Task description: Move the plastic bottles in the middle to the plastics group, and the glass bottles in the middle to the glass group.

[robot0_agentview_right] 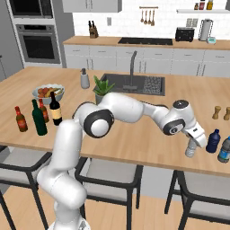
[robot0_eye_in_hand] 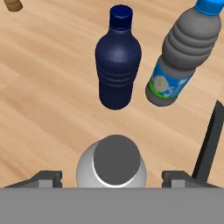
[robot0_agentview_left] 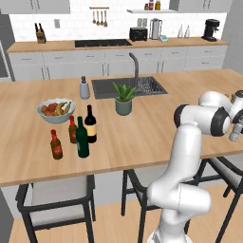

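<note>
So the small pale bottle is standing upright on the wooden counter near the front edge, just beside a dark blue bottle and a grey one with a blue cap. In the hand view the pale bottle sits right between the jaws, seen from the top, and its lower part is hidden by the grey gripper body at the bottom of the picture. The gripper is directly over it with the jaws spread; both finger tips stand clear of the bottle's sides, so it looks let go, not squeezed.

In the left base view the robot's own arm hides most of this; you just get a sliver of the pale bottle at the right edge.

Far off on the other side, the near-black wine bottle and the dark green bottle stand close to two small brown red-labelled bottles, next to a fruit bowl.
</note>
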